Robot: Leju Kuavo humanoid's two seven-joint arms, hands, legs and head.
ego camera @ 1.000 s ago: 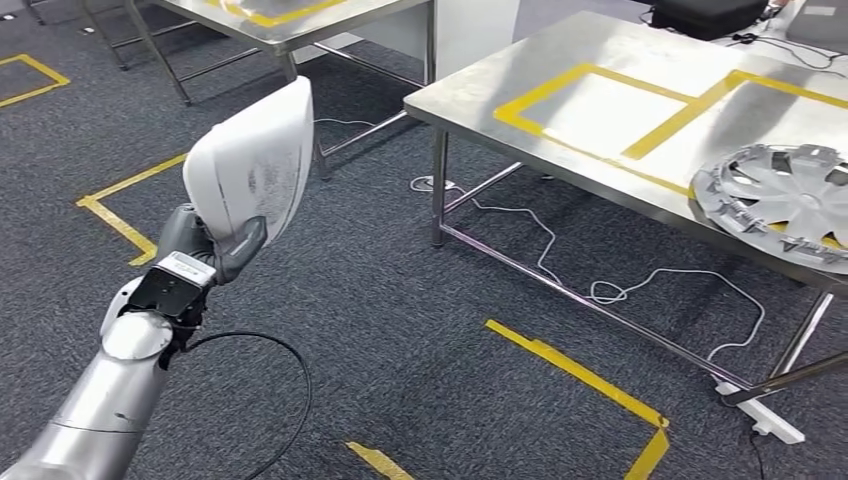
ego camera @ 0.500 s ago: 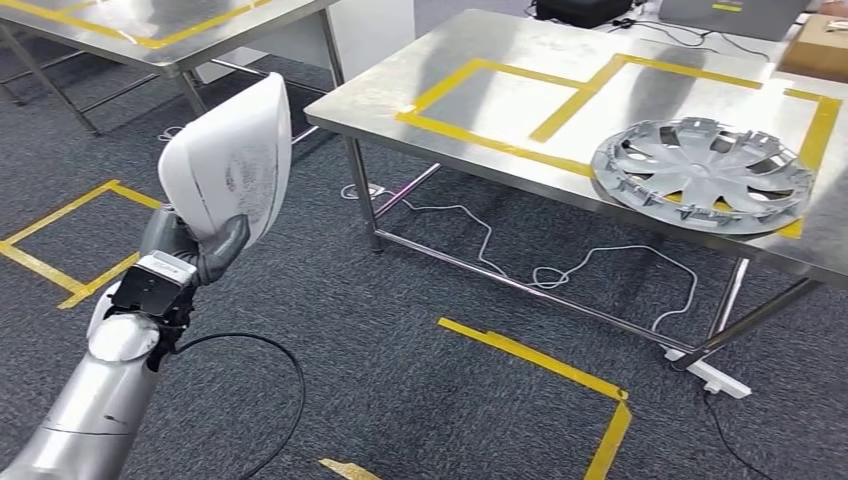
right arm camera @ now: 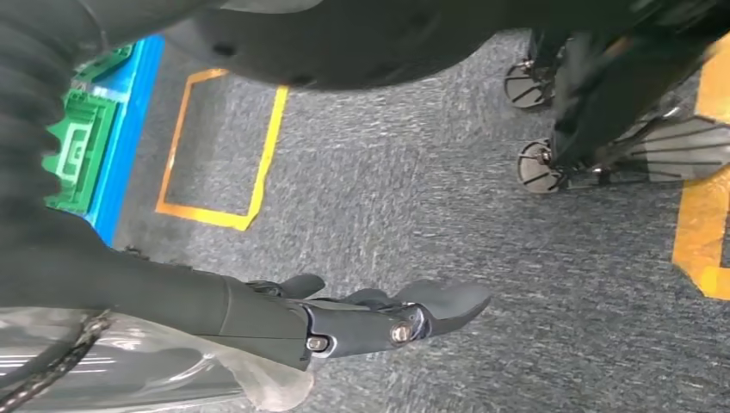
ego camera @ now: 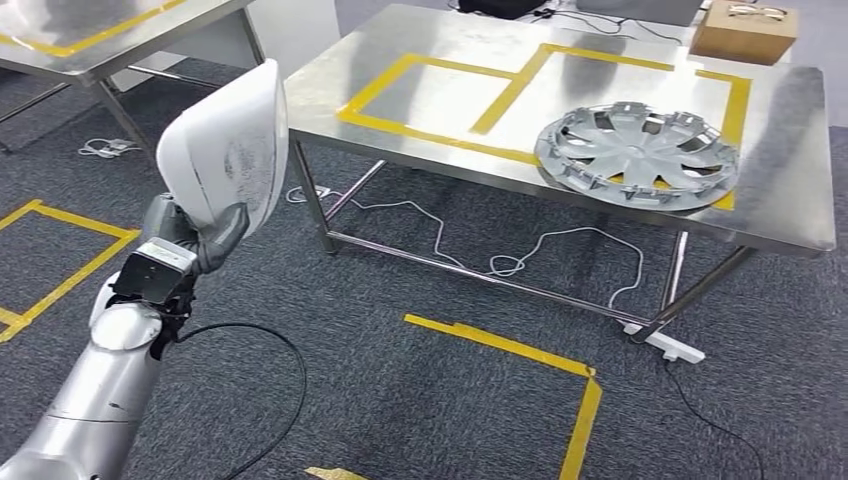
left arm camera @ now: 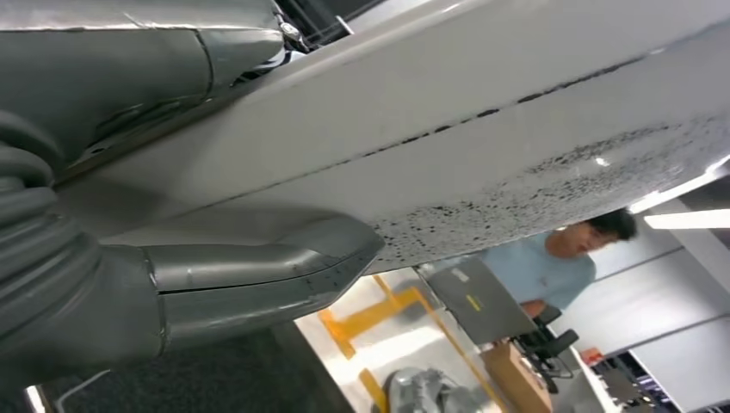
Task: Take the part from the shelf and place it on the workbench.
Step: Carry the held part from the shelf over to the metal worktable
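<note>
— What is lying around the robot, and what is standing between it and the workbench (ego camera: pixel 800 215)?

— A silver wheel cover (ego camera: pixel 637 155) is resting on the steel workbench, overlapping the yellow tape outline (ego camera: pixel 520 85) at the far right. A cardboard box (ego camera: pixel 745 30) is sitting at the bench's far edge. White cables (ego camera: pixel 500 262) are trailing on the floor under the bench, and a white power strip (ego camera: pixel 665 343) is lying by one leg. A second steel table (ego camera: pixel 90 40) is standing off to the left. A person in a light blue shirt (left arm camera: pixel 551 267) is sitting by a laptop (left arm camera: pixel 478 301).

— And the floor?

— Dark grey carpet (ego camera: pixel 400 390) is covering it, marked with yellow tape lines (ego camera: pixel 500 345). A black cable (ego camera: pixel 270 400) is looping near the arm.

— Where is the part?

— The white curved part (ego camera: pixel 228 155), speckled with black, is being held upright in the air by the left hand (ego camera: pixel 190 240), thumb pressing its face, left of the bench and well apart from it.

— The right hand (right arm camera: pixel 379 318)?

— It is hanging above the carpet, fingers stretched out loosely, gripping nothing.
</note>
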